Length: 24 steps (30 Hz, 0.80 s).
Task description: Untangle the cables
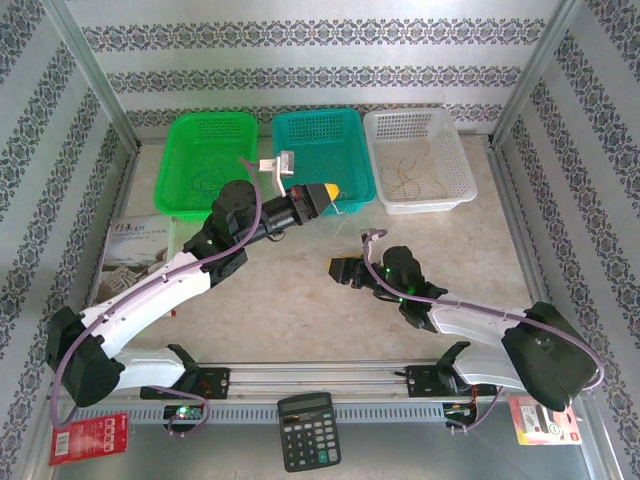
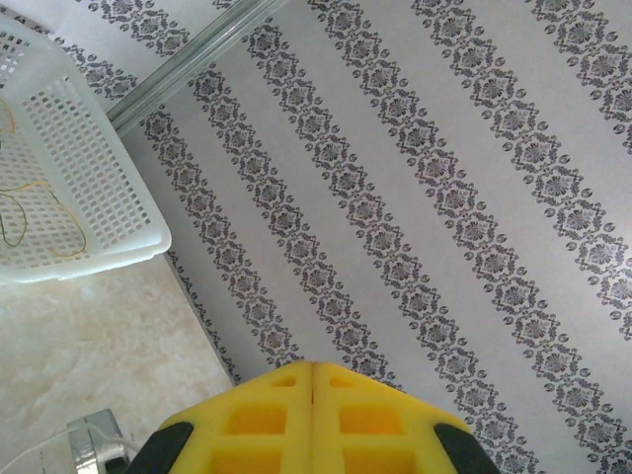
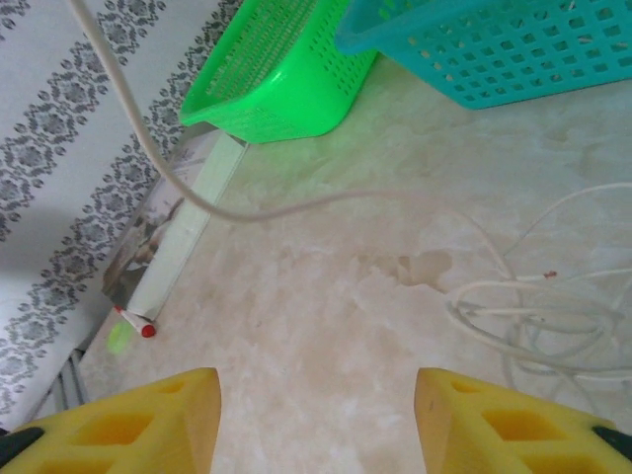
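Note:
Pale whitish cables (image 3: 513, 314) lie in loose loops on the marble table, right of my right gripper (image 3: 316, 395). Its yellow jaws stand wide apart with bare table between them. One pale strand (image 3: 178, 188) lifts off the table and climbs out of the picture at the upper left. From above, the right gripper (image 1: 337, 270) is low at mid-table, pointing left. My left gripper (image 1: 328, 190) hovers at the teal basket's front edge. Seen from the left wrist, the left gripper (image 2: 313, 367) has its jaws pressed together and nothing shows between them. Thin yellowish cables (image 2: 30, 212) lie in the white basket (image 1: 415, 205).
A green basket (image 1: 172, 170), a teal basket (image 1: 355, 140) and the white one line the back. My left arm's white wrist camera shows by the teal basket's rim. A booklet (image 1: 135, 250) and a red-capped pen (image 3: 134, 324) lie at left. A calculator (image 1: 308, 430) sits at the near edge.

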Available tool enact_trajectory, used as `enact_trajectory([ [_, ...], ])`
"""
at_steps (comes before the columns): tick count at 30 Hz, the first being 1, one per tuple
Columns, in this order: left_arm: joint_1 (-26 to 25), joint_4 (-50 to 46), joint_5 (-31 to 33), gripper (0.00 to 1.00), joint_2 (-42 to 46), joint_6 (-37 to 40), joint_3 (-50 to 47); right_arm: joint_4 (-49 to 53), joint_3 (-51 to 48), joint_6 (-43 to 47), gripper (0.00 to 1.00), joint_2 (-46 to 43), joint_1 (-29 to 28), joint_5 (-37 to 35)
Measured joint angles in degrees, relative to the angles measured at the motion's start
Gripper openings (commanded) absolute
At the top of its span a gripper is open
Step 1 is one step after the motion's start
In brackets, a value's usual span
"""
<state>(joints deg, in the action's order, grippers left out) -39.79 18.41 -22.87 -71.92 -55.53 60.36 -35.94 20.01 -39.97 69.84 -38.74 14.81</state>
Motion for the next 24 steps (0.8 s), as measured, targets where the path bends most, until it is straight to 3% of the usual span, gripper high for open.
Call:
enact_trajectory([
  [24,0.00,0.02,-1.31,0.00,-0.17,-2.08,2.67,3.63,6.14,9.35,0.64,-2.51,-0.55,-2.99],
])
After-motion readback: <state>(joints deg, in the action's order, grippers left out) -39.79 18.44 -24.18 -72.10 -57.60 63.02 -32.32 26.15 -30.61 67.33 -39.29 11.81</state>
